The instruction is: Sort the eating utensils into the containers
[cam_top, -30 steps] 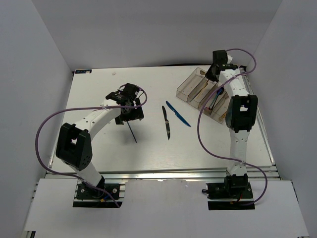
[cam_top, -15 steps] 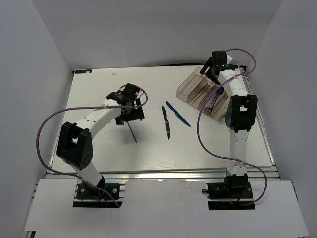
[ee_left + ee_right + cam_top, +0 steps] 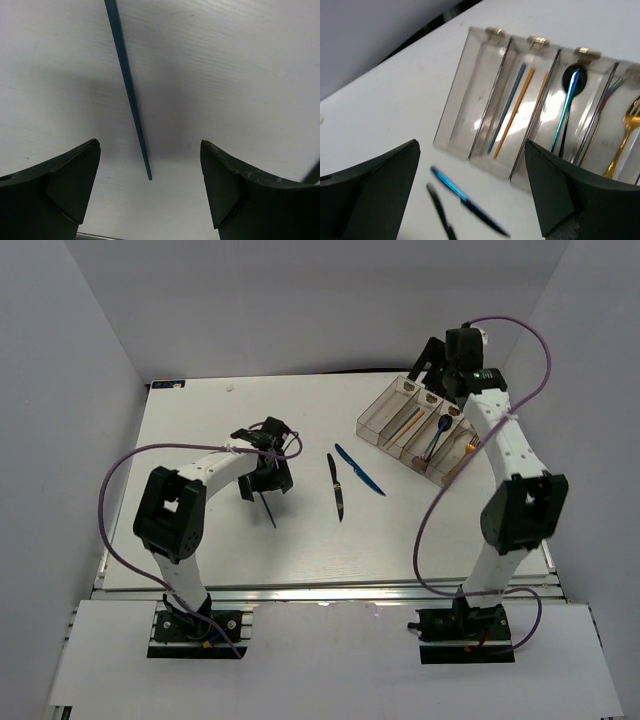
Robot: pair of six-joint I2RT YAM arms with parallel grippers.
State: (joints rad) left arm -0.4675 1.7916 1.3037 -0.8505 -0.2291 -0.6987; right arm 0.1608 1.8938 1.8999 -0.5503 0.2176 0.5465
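while near tray point(image 3: 376, 421), right arm point(image 3: 503, 432) outstretched

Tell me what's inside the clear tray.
The tray's leftmost compartment looks empty; next holds a blue chopstick and an orange chopstick; then a spoon; then a gold fork. The right gripper hides the last two's near ends.

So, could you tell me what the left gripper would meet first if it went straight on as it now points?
Most likely the thin blue chopstick lying on the table, whose end sits between the open fingers of the left gripper; how far off is unclear.
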